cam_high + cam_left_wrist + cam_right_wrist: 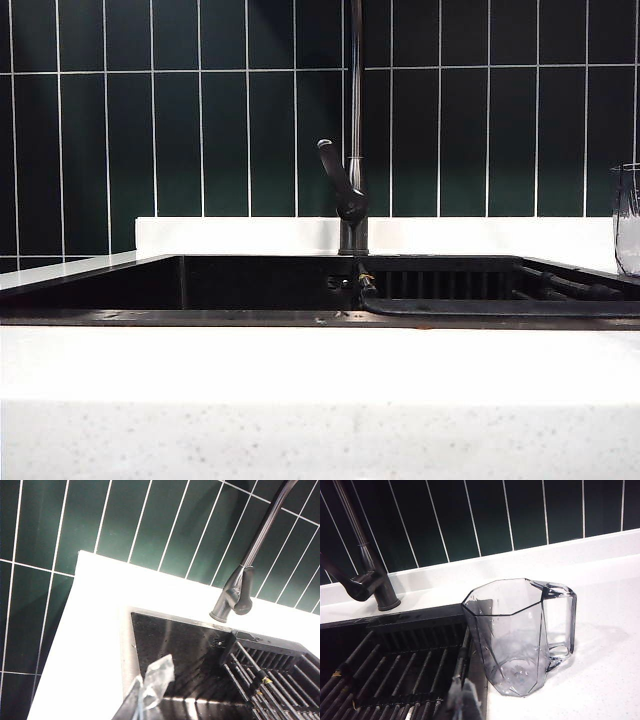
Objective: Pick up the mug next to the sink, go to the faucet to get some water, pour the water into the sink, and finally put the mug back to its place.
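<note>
The mug (517,635) is a clear faceted vessel with a handle, standing upright on the white counter just beside the sink (410,617). In the exterior view the mug (627,220) shows only at the far right edge. My right gripper (462,697) is shut and empty, hovering over the sink's edge a short way before the mug. The black sink (200,316) spans the counter, with the dark faucet (352,190) rising behind its middle. My left gripper (150,682) is shut with nothing in it, above the sink's (175,645) left part, the faucet (235,592) well beyond it. Neither gripper shows in the exterior view.
A black ribbed rack (480,285) fills the right half of the sink, next to the mug (395,675). White countertop (320,370) runs in front and around. A dark green tiled wall (200,110) stands close behind the faucet.
</note>
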